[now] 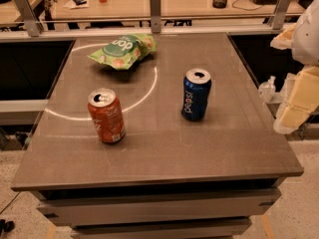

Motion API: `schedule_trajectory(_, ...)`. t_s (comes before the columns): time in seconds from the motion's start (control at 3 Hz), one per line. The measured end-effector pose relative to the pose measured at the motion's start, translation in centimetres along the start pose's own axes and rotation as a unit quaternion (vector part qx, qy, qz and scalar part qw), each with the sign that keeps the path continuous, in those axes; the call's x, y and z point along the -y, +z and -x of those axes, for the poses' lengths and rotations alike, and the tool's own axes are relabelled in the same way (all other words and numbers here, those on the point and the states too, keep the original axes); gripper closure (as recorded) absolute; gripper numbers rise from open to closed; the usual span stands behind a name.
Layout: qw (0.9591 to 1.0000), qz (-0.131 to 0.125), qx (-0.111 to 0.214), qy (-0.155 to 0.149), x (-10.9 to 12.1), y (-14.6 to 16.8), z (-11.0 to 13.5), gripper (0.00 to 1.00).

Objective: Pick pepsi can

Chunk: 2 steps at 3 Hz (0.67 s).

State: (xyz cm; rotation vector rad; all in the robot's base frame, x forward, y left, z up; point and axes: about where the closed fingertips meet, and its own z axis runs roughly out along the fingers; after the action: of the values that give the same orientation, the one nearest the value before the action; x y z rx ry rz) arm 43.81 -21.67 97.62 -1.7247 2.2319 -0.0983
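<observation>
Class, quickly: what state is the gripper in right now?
Gripper: at the picture's right edge, apart from the dark blue aluminium pepsi can; fully open.

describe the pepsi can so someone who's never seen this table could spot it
On the grey table, look right of centre, nearer the gripper at the picture's right edge. The pepsi can stands upright there: dark blue with white lettering, unlike the orange-red can further left and the green chip bag behind.

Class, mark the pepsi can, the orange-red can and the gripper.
pepsi can (196,96), camera view, its blue side.
orange-red can (106,117), camera view, its labelled side.
gripper (299,103), camera view, right edge beside the table (164,153), pale body.
</observation>
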Motion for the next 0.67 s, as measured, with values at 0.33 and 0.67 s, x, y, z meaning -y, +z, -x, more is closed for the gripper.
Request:
schedule_trajectory(0.33,1.0,0.0,0.0,0.0,0.0,0.0,0.0,0.0)
schedule_trajectory(0.67,0.9997,0.003,0.022,0.014,0.11,-0.18,-0.19,0.0)
